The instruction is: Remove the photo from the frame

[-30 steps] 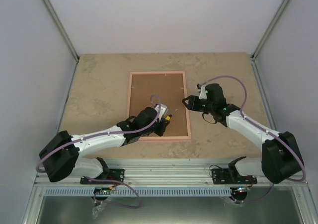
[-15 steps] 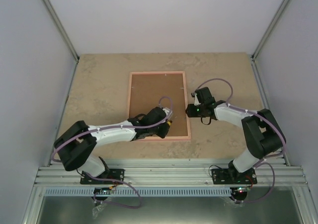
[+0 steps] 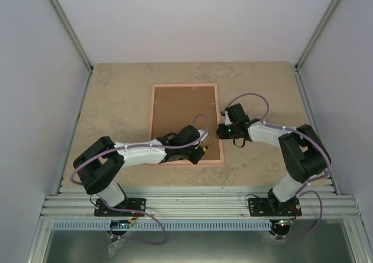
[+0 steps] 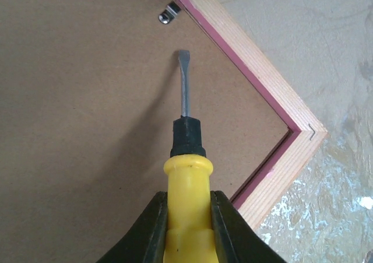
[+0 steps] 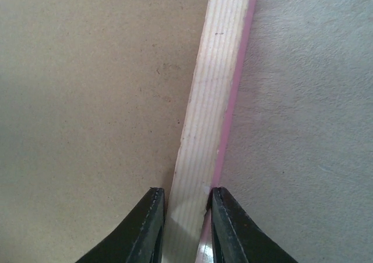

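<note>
Left gripper (image 4: 187, 207) around screwdriver (image 4: 187, 149) (right gripper (image 5: 186, 199): frame (image 5: 208, 100))

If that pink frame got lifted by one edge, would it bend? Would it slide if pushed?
Probably stiff: the frame has a solid wooden rail, narrow enough for the right tool to pinch. Likely light, being thin with a fibreboard back. Lying flat on the table, it may slide rather than tip when pushed.

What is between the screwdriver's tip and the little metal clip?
Just bare brown backing board between the screwdriver and the clip, shown in the left wrist view.
</note>
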Robot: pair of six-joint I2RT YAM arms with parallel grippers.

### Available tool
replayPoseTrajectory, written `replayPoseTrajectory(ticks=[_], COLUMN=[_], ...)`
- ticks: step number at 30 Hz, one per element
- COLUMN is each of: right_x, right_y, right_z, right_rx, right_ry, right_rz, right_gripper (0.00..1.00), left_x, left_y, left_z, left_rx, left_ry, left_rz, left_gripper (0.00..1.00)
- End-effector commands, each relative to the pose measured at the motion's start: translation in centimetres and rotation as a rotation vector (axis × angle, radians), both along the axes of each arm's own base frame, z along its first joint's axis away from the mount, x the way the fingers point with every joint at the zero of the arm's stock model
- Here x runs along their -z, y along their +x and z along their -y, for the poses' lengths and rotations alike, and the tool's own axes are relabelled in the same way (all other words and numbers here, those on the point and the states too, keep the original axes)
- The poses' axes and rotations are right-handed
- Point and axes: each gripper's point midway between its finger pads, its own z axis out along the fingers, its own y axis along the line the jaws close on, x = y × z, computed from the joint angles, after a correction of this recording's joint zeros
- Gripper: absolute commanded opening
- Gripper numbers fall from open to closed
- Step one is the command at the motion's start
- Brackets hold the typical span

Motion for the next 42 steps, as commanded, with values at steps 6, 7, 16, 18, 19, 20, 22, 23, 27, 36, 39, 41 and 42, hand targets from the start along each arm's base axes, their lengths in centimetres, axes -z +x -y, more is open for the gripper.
replayPoseTrajectory(ticks=[6, 7, 16, 18, 19, 20, 22, 23, 27, 36, 39, 41, 42], right_x=[0.5, 0.5, 0.8, 0.8, 0.8, 0.8, 0.8, 0.8, 0.7, 0.7, 0.7, 0.6, 0.5], right_y=[-0.1, -0.2, -0.6, -0.6, -0.6, -0.6, -0.6, -0.6, -0.7, -0.9, -0.9, -0.9, -0.9], right_z=[-0.2, -0.3, -0.5, -0.5, -0.5, -0.5, -0.5, -0.5, -0.5, -0.6, -0.5, -0.3, -0.3], right_rx=[0.014, 0.015, 0.043, 0.048, 0.051, 0.053, 0.054, 0.055, 0.058, 0.064, 0.074, 0.085, 0.088], right_ry=[0.013, 0.016, 0.038, 0.04, 0.042, 0.043, 0.044, 0.045, 0.047, 0.063, 0.061, 0.061, 0.061], right_rz=[-0.007, -0.009, -0.035, -0.036, -0.037, -0.038, -0.037, -0.037, -0.037, -0.044, -0.042, -0.038, -0.037], right_gripper=[0.14, 0.13, 0.04, 0.03, 0.03, 0.03, 0.02, 0.02, 0.02, 0.01, 0.01, 0.01, 0.01], left_x=[-0.6, -0.6, -0.3, -0.2, -0.2, -0.1, -0.1, -0.2, 0.1, 1.1, 1.5, 1.6, 1.6], left_y=[0.3, 0.4, 1.4, 1.6, 1.7, 1.8, 2.0, 2.1, 2.3, 3.1, 3.7, 4.1, 4.4], left_z=[2.6, 2.7, 3.0, 3.0, 3.1, 3.1, 3.2, 3.3, 3.4, 3.2, 2.1, 1.3, 0.8], left_rx=[0.026, 0.022, -0.037, -0.049, -0.055, -0.064, -0.075, -0.077, -0.092, -0.166, -0.235, -0.291, -0.322], left_ry=[-0.041, -0.041, -0.033, -0.032, -0.033, -0.033, -0.038, -0.043, -0.04, -0.028, 0.015, 0.033, 0.039], left_rz=[-0.009, -0.011, -0.014, -0.017, -0.017, -0.018, -0.019, -0.019, -0.025, -0.039, -0.026, -0.017, -0.012], left_gripper=[0.0, 0.0, 0.0, 0.0, 0.0, 0.0, 0.0, 0.0, 0.0, 0.0, 0.0, 0.0, 0.0])
